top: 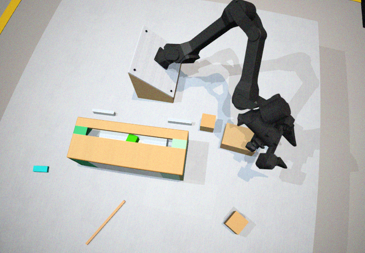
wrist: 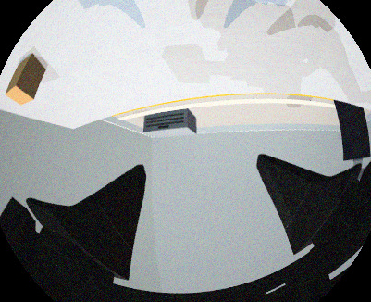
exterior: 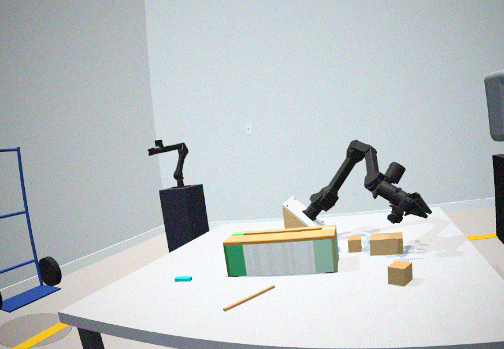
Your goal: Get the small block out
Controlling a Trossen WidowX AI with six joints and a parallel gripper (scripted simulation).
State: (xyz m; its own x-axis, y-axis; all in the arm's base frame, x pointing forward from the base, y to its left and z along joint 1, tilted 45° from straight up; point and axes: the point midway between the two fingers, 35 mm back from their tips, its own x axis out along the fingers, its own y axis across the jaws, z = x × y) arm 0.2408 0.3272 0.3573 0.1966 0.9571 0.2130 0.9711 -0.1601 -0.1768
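Overhead, the open claw [top: 272, 151] hangs tilted above the table [top: 58, 67].

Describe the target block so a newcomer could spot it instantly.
Find the long tan box, the biggest thing on the table. Look down through the slot in its top: the block sits mid-shelf. It is the only bright green cube; the other loose cubes are tan.
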